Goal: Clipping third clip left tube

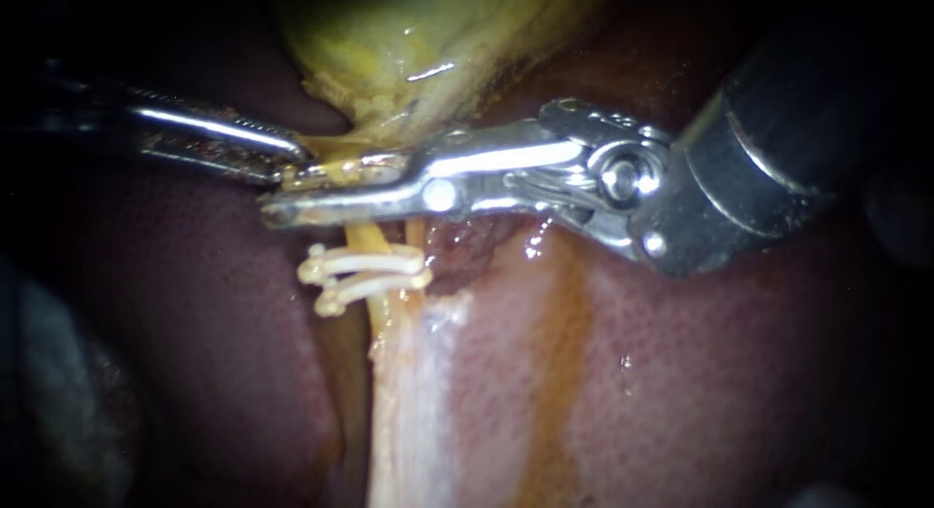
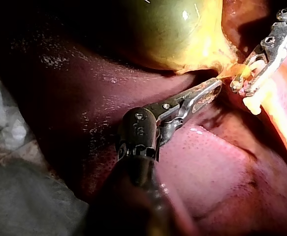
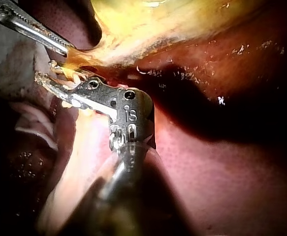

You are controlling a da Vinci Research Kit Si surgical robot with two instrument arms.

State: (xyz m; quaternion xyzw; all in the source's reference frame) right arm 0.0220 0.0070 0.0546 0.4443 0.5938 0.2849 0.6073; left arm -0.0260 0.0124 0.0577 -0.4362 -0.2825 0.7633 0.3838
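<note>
Endoscope, gallbladder (image 1: 418, 41): we see it yellow-green above the dark red liver (image 1: 681, 372).
Endoscope, left tube (image 1: 375, 240): it runs down from the gallbladder's neck and carries two lower clips (image 1: 370, 265), one just below the other.
Endoscope, right instrument (image 1: 282, 192): our jaws stand narrowly apart across the left tube just above those clips, holding an upper clip (image 1: 336, 170).
Endoscope, left instrument (image 1: 300, 156): our jaws lie together, pinching the gallbladder's neck beside the right jaws.
Left wrist, left instrument (image 2: 216, 86): jaws closed on a yellow strand of the gallbladder (image 2: 182, 34); right instrument (image 2: 241, 87) just ahead.
Right wrist, right instrument (image 3: 47, 73): jaws narrow around pale clip strands; left instrument (image 3: 68, 49) just beyond, at the gallbladder (image 3: 158, 24).
</note>
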